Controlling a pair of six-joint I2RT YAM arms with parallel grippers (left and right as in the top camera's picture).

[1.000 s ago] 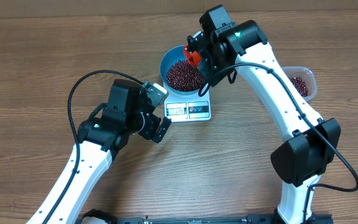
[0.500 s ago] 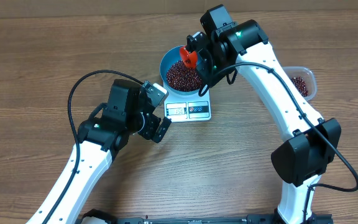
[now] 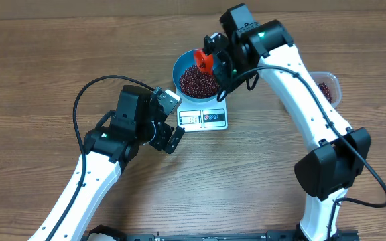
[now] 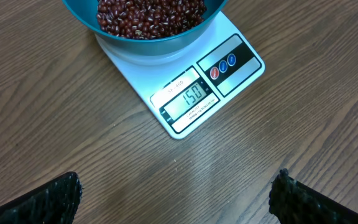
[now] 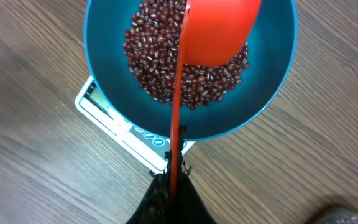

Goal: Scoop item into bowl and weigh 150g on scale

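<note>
The right gripper point(image 5: 171, 186) is clenching the thin handle of the orange scoop point(image 5: 219, 31), holding its cup tilted directly ahead of the fingertips, over the blue bowl point(image 5: 104, 68). The beans point(image 5: 160, 68) are lying heaped in that bowl, beneath the scoop; whether any are left in the cup is not showing. The bowl is sitting on the scale point(image 4: 135, 68), just ahead of the left gripper point(image 4: 176, 196), which is hanging released, fingers wide apart and grasping nothing, above the table point(image 4: 55, 124). The display point(image 4: 187, 98) is reading 150, so the weighing step is looking finished. The next move is calling for care: lifting the scoop straight up and clear without tipping in more beans or bumping the rim, then carrying it toward the clear tub point(image 3: 327, 90) to the right of the right gripper.
</note>
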